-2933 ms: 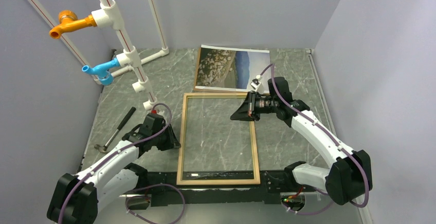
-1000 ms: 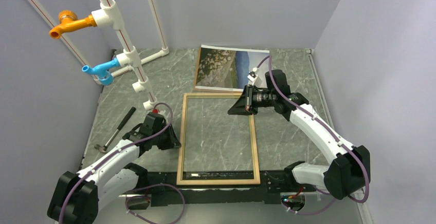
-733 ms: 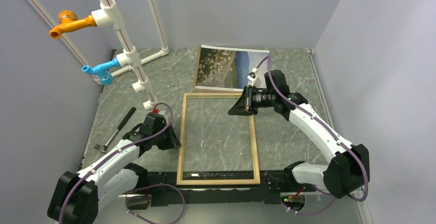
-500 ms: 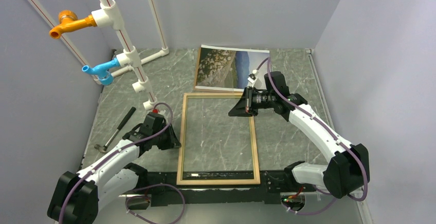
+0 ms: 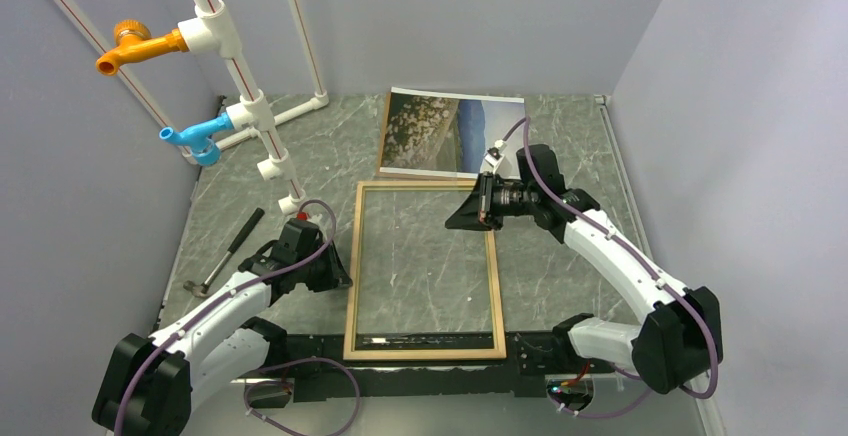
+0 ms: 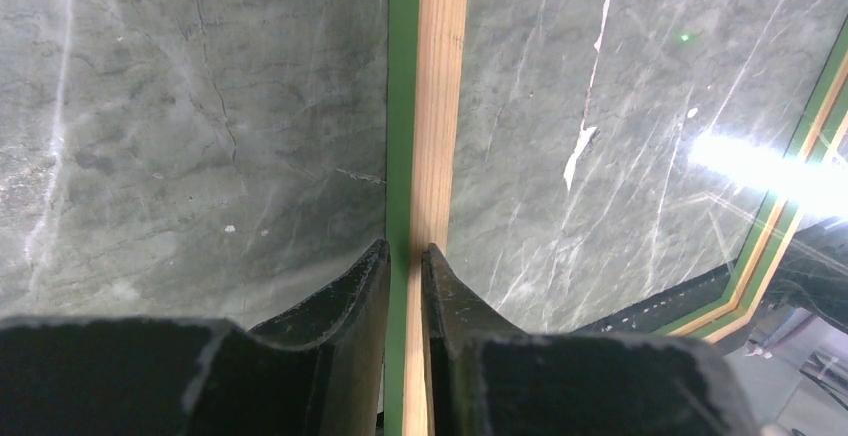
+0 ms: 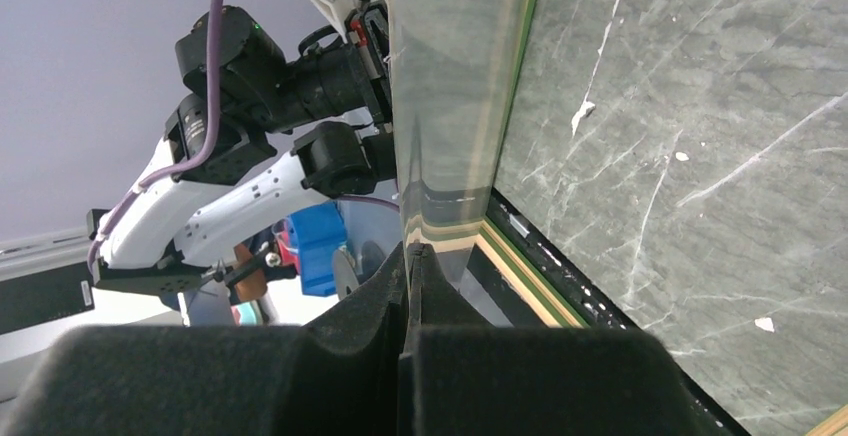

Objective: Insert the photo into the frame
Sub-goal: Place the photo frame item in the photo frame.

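Moved: over the last second my right gripper [image 5: 455, 222] has slid slightly back toward the right rail of the frame [image 5: 494, 286]. The frame, the photo [image 5: 450, 133] and my left gripper [image 5: 340, 278] sit as they did.
Frame: lies on the grey-green marbled table [image 5: 580, 146] with its pale wood face up. A green edge shows in my left wrist view, and the tabletop shows through the glass.
Photo: meadow print, picture side up, flat on the table just beyond the frame's far rail and not inside the frame. I cannot tell whether the two touch.
Left gripper: at the frame's left rail, roughly midway along it. The fingers pinch the rail, one against the green edge and one on the wood.
Right gripper: over the frame's far right corner, fingers pressed together with a thin clear sheet between them and tips pointing in across the pane. I cannot tell whether it touches the frame.
Hammer [image 5: 228, 251]: black-handled, flat on the table well left of the frame.
Pipe stand [image 5: 262, 126]: white pipes carrying an orange tap [image 5: 130, 46] and a blue tap [image 5: 195, 136], rising beyond the frame's far left corner.
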